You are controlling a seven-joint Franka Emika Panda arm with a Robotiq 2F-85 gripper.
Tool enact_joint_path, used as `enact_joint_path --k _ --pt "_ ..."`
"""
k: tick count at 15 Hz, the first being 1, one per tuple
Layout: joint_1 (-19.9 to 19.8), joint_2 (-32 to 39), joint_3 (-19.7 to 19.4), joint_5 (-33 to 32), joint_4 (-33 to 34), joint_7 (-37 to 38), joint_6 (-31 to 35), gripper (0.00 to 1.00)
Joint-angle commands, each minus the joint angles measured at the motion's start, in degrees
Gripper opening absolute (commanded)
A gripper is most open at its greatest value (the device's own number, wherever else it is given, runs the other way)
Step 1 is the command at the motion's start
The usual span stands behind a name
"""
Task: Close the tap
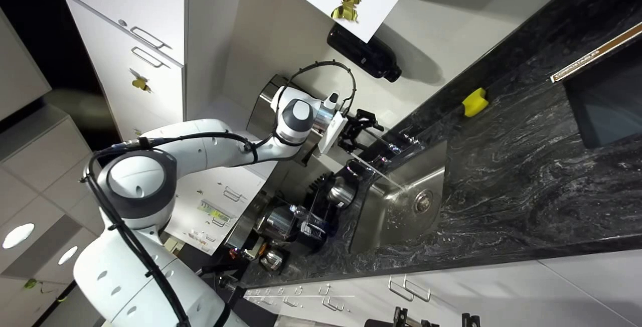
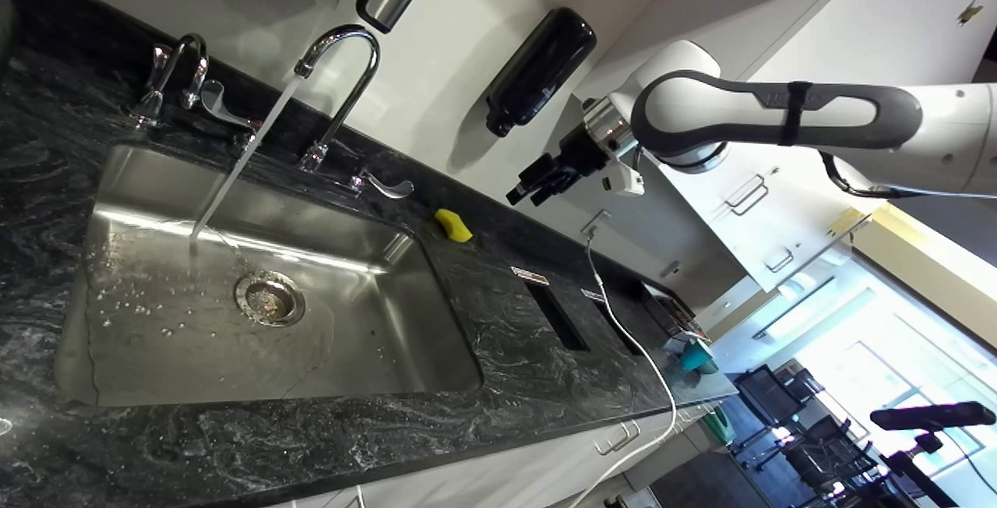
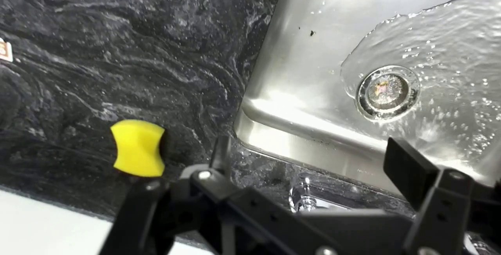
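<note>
Well, the tap runs while the tool gapes

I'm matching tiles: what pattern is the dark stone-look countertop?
Wavy grey streaks; the countertop shows best in the wrist view.

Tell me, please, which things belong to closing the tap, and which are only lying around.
Probably for the job:
running tap
tap handles
water stream
open gripper

Not part of it:
yellow sponge
black bottle
chairs

Black countertop with pale swirls, yellow sponge, silvery tap
</note>
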Motion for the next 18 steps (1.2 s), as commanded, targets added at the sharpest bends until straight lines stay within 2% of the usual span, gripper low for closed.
enact_joint_path --k 1,6,11,12,18 --pt "-0.06 9.19 1.46 0.76 9.31 -4.74 2.86 1.0" --pt "-0.1 20.53 2.94 0.35 22.15 -7.84 1.32 1.0" --pt "0.88 29.58 2.44 -0.95 32.54 -7.97 -1.03 1.0" --pt "0.36 26.01 2.62 -0.43 26.78 -7.05 2.14 1.0" --pt "0.43 27.31 2.62 -0.45 27.77 -7.03 2.15 1.0"
